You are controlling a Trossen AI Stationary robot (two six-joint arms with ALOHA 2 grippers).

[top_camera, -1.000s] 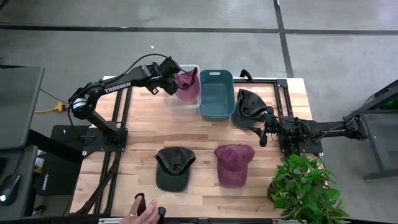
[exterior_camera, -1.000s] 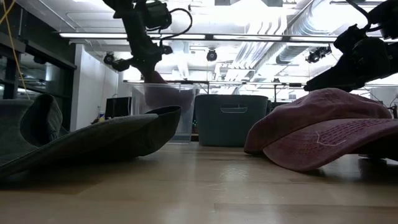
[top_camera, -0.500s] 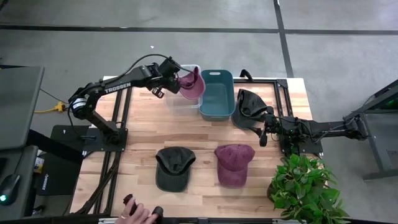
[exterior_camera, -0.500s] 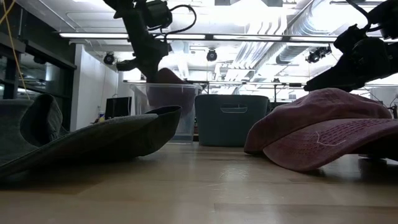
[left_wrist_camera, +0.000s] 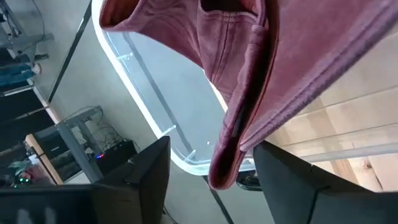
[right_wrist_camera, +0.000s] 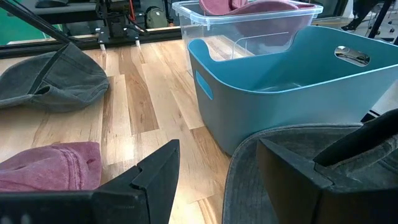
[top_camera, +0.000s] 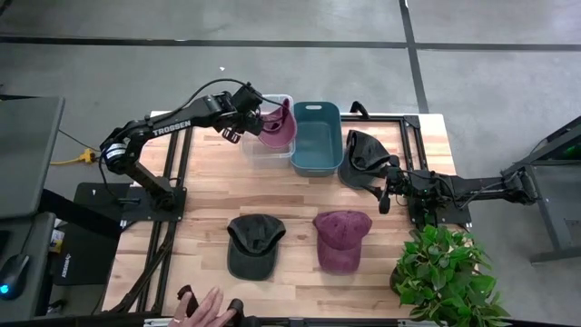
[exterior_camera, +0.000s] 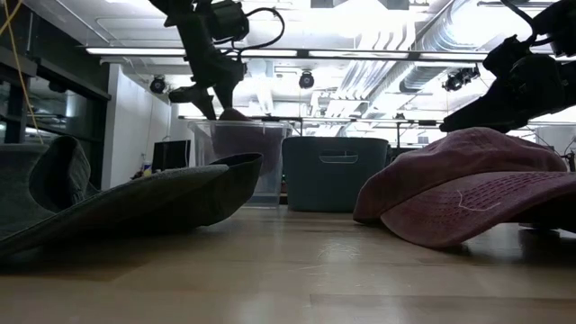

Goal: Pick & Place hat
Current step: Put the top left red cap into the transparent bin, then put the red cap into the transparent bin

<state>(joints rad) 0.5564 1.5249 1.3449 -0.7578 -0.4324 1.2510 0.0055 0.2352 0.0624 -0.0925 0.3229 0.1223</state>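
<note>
A maroon hat (top_camera: 280, 127) lies in the clear bin (top_camera: 263, 151) at the table's far side, its brim standing up against the wall next to the teal bin (top_camera: 316, 138). My left gripper (top_camera: 256, 121) hangs open just above the clear bin. In its wrist view its fingers stand on either side of the hat's edge (left_wrist_camera: 233, 143). My right gripper (top_camera: 385, 193) waits open at the right, beside a dark grey hat (top_camera: 363, 156) lying on the table. Two more hats lie near the front: a dark one (top_camera: 251, 245) and a maroon one (top_camera: 341, 240).
A potted plant (top_camera: 445, 272) stands at the near right corner. A person's hand (top_camera: 201, 307) shows at the table's near edge. Bare wood lies between the bins and the two front hats.
My left gripper has rolled its wrist and opened, letting go of the maroon hat. The hat has shifted toward the teal bin's side and settled lower in the clear bin. The person's hand at the near edge has moved.
</note>
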